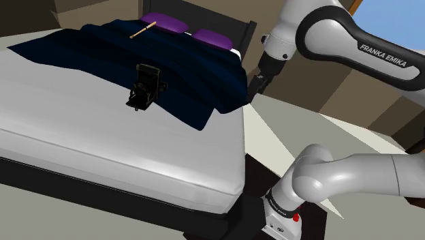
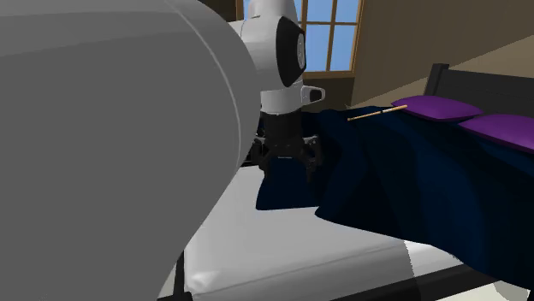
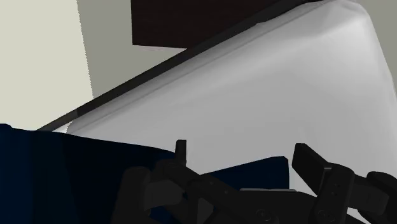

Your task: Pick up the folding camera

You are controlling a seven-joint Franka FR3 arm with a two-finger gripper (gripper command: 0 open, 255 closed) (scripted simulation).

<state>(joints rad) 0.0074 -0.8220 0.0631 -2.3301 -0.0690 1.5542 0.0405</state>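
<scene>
On the dark blue blanket (image 1: 82, 51), close to the blanket's hem where bare mattress (image 1: 102, 143) begins: a black folding camera (image 1: 146, 86). At another edge of the blanket, well apart from the camera: the tool (image 2: 287, 162), opened wide and gripping nothing. Looks light and rigid in the body, yet probably delicate at the unfolded front, where thin folding parts could bend or snap shut under a squeeze. Best to clamp across the solid boxy back, on two flat opposite sides, not on the protruding part. Rests on soft bedding, so expect sinking and tipping when pressed. Likely hard and smooth, so calls for a firm, centred pinch.
</scene>
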